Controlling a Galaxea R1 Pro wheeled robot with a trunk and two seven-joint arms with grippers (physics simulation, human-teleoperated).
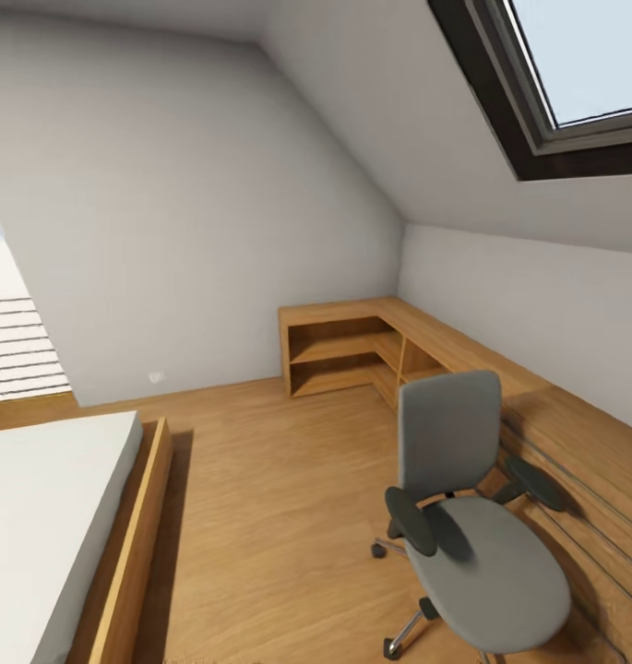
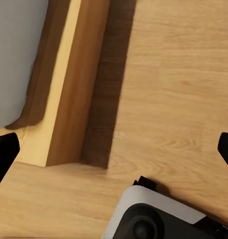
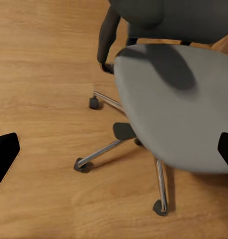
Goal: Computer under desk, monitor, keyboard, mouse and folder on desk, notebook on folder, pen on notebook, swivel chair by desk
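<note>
Attic bedroom, head view: bed (image 1: 48,526) at near left, swivel chair (image 1: 472,516) at near right.
The wooden bed frame borders the plank floor (image 1: 260,516); a low wooden shelf unit (image 1: 352,355) fills the far corner under the sloped wall and skylight (image 1: 574,74). The swivel chair stands on the floor beside the right-hand wooden unit, seat bare. Both wrist views show black fingertips (image 2: 4,154) (image 3: 4,154) set wide apart, grasping nothing.
</note>
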